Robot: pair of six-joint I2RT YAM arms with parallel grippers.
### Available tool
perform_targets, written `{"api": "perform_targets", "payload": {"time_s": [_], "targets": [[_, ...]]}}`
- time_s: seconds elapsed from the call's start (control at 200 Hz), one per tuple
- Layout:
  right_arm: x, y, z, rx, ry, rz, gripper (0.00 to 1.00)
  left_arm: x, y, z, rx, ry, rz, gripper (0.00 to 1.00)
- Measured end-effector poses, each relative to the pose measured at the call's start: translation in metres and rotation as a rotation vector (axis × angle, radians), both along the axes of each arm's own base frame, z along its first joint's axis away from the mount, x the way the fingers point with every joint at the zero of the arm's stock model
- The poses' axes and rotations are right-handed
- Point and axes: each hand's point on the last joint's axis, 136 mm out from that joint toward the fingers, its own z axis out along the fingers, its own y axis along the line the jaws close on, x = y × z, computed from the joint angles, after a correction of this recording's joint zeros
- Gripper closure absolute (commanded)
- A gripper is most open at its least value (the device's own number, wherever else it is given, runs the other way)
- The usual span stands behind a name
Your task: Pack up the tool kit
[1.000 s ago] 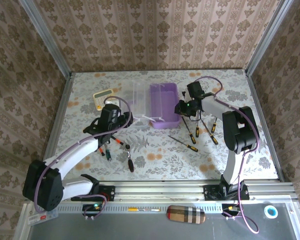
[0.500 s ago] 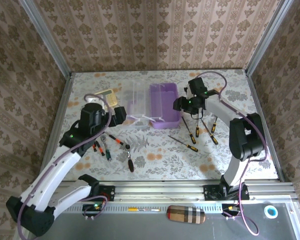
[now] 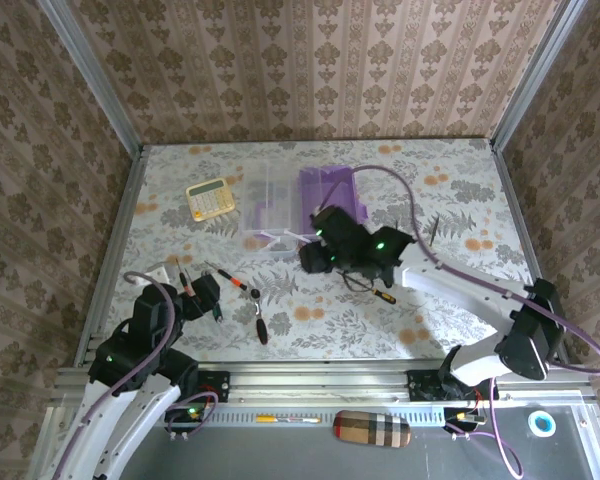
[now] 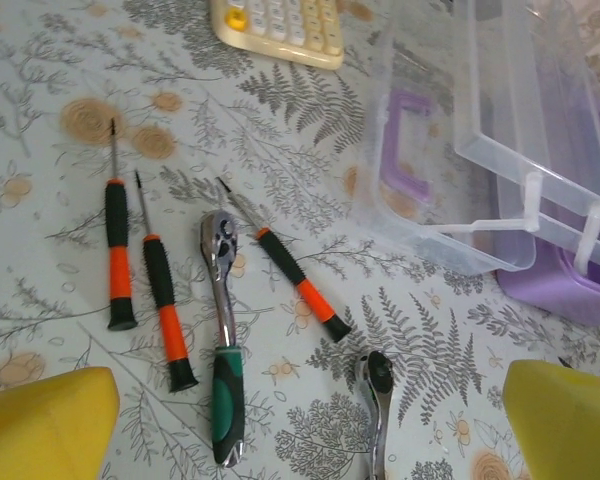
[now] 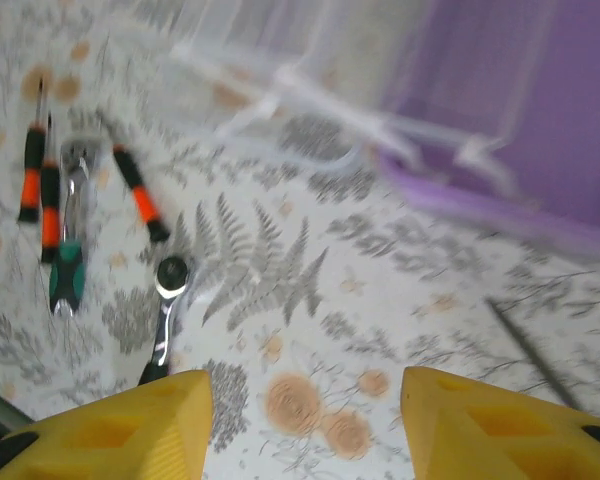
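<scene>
Left of the purple box (image 3: pixel 330 188): screwdrivers (image 4: pixel 120 255), ratchet wrench (image 4: pixel 225 350).
Left gripper (image 4: pixel 305 420): spread wide, empty.
Right gripper (image 5: pixel 310 420): parted, empty.

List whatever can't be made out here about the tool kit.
Purple box contents: top view, the right arm covers its near end; right wrist view, motion blur.
Ratchet wrench handle: left wrist view, cut off by bottom edge.
Calculator keys: left wrist view, cut off by top edge.
</scene>
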Motion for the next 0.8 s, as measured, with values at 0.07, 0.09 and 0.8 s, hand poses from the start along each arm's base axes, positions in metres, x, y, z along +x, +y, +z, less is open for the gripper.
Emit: {"api": "perform_targets", "payload": {"time_s": [0.07, 0.09, 0.8], "targets": [[-0.013, 0.020, -0.019, -0.064, 0.014, 0.036, 0.44, -0.002, 0.003, -0.003, -0.009, 0.010, 0.020, 0.01], [-0.015, 0.027, -0.026, -0.084, 0.021, 0.043, 0.44, -0.002, 0.003, -0.004, -0.012, 0.014, 0.025, 0.01], [-0.020, 0.124, -0.146, -0.277, 0.136, 0.069, 0.53, -0.006, 0.008, -0.015, -0.040, 0.049, 0.073, 0.00]]}}
